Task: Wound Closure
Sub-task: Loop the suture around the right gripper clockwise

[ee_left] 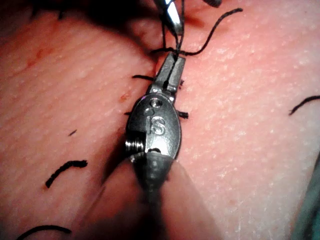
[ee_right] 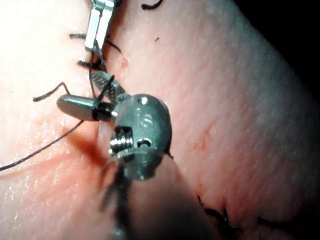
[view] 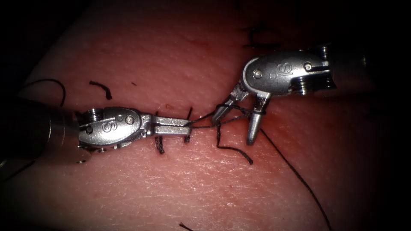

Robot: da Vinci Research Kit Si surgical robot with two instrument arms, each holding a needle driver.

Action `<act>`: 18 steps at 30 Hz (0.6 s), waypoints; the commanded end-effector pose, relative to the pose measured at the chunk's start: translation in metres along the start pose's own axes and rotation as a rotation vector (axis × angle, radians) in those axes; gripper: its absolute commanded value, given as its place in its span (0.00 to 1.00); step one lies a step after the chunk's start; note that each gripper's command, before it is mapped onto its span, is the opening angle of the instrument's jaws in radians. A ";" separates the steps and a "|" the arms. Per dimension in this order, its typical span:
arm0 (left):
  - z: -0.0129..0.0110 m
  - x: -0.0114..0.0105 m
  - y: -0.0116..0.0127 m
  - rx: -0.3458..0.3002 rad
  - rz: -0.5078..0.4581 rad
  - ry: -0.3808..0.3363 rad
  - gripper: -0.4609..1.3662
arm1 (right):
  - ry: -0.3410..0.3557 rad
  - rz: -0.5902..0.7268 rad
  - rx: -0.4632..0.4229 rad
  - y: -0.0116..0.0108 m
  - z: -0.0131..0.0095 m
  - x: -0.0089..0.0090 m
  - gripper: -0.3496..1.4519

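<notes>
While the left claw (view: pixel 186 125) grips it, thread (view: pixel 203 121) runs rightward around the open right claw (view: pixel 235 130).

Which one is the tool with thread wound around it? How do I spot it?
Find the tissue, then the shiny right tool coming in from the endoscope view's right. Its jaws stand open, pointing down, with dark thread looped around them. The left tool lies flat, jaws shut on the thread.

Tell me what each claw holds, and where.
Left claw: shut on the thread at its tips, partway along the thread. Right claw: open, grips nothing; thread loops around it.
</notes>
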 end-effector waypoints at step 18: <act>-0.0008 0.0014 0.0007 0.017 -0.016 -0.008 0.06 | 0.013 0.007 0.005 0.0003 -0.0011 0.0006 0.61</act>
